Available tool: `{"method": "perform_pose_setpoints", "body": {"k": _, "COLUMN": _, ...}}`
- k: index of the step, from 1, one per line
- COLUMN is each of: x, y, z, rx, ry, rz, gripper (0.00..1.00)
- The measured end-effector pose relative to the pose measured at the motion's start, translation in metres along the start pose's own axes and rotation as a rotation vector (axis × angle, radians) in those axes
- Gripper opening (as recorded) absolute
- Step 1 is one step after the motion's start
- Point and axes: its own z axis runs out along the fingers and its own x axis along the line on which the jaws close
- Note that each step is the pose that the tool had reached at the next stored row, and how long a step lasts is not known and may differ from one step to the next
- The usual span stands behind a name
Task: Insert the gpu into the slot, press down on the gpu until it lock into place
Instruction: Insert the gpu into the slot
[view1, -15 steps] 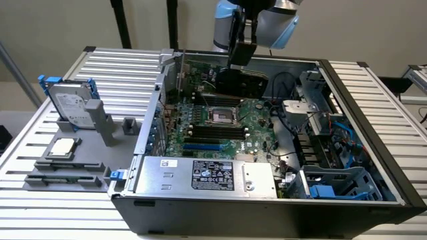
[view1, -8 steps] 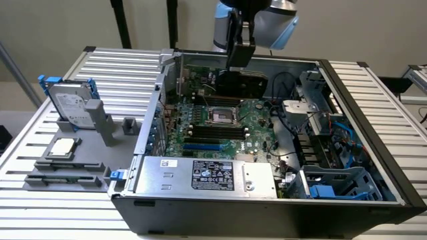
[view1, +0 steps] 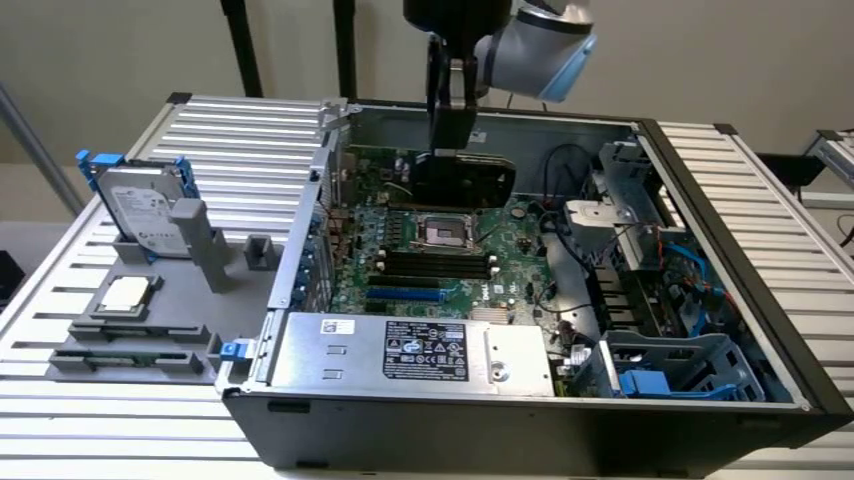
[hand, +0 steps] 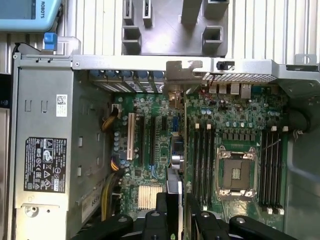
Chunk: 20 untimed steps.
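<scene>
My gripper (view1: 454, 150) hangs over the back part of the open computer case, shut on the top edge of the gpu (view1: 465, 180), a flat black card held upright above the motherboard. In the wrist view the gpu (hand: 175, 167) appears edge-on, running away from my gripper (hand: 175, 222) between the two black fingers (hand: 155, 220). The slot (view1: 404, 295), a long bright-blue strip, lies on the board between the black memory slots and the power supply. A short blue piece of the slot (hand: 176, 122) shows in line beneath the card's edge. The card stands clear above the board.
A silver labelled power-supply box (view1: 414, 350) fills the case's near side. The CPU socket (view1: 441, 232) and black memory slots (view1: 434, 263) lie beside the blue strip. A blue drive cage (view1: 667, 370) and cables sit at the exterior view's right. Grey fixtures hold a hard drive (view1: 140, 215) outside the case.
</scene>
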Motion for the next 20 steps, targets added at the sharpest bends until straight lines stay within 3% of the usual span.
{"method": "perform_pose_setpoints", "body": {"k": 3, "x": 0.005, "y": 0.0067, "z": 0.0035, "rx": 0.0113, "ry": -0.0001, "rz": 0.000, "gripper": 0.26}}
{"method": "perform_pose_setpoints", "body": {"k": 7, "x": 0.009, "y": 0.0084, "z": 0.0091, "rx": 0.0236, "ry": -0.0019, "rz": 0.001, "gripper": 0.26}}
{"method": "perform_pose_setpoints", "body": {"k": 20, "x": 0.009, "y": 0.0086, "z": 0.0158, "rx": 0.0251, "ry": -0.0040, "rz": 0.003, "gripper": 0.26}}
